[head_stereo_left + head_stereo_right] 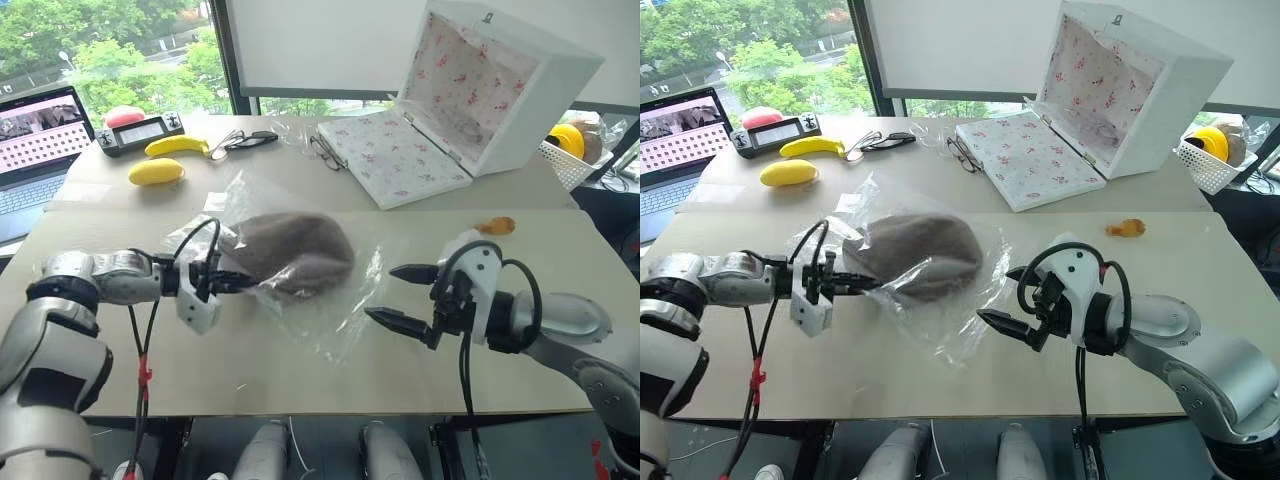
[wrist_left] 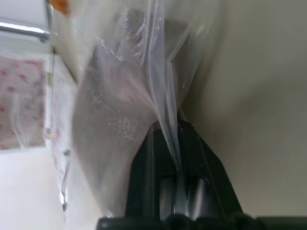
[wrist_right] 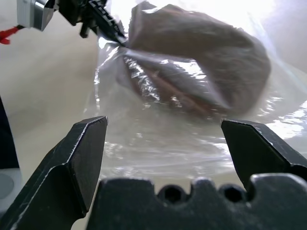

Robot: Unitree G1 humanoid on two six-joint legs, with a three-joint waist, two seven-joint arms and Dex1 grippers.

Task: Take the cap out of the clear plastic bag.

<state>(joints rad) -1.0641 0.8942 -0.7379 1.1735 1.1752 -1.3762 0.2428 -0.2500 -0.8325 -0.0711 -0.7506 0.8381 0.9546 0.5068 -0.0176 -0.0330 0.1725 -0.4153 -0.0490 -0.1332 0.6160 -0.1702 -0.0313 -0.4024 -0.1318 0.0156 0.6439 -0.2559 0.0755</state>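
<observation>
Cap inside the bag, between the two grippers
The table point(image 1: 300, 385) bears the clear plastic bag point(image 1: 350, 300); the cap point(image 1: 295, 250) lies inside; left gripper point(image 1: 240, 283) is pinched tight on its edge; right gripper point(image 1: 395, 295) gapes wide, empty, just beside it

Table: pale beige top point(image 1: 300, 380), with a second one point(image 1: 290, 160) butted against its far edge.
Window: glass behind the tables, dark upright frame point(image 1: 222, 55), green trees point(image 1: 110, 40) outside in daylight.
Wall panel: plain white point(image 1: 320, 40), right of the frame.
Far table: white box point(image 1: 470, 100) open with floral lining, laptop point(image 1: 35, 140), black controller point(image 1: 140, 130), banana point(image 1: 178, 146), yellow fruit point(image 1: 156, 172), two pairs of glasses point(image 1: 240, 140).
Right edge: white basket point(image 1: 570, 165).
</observation>
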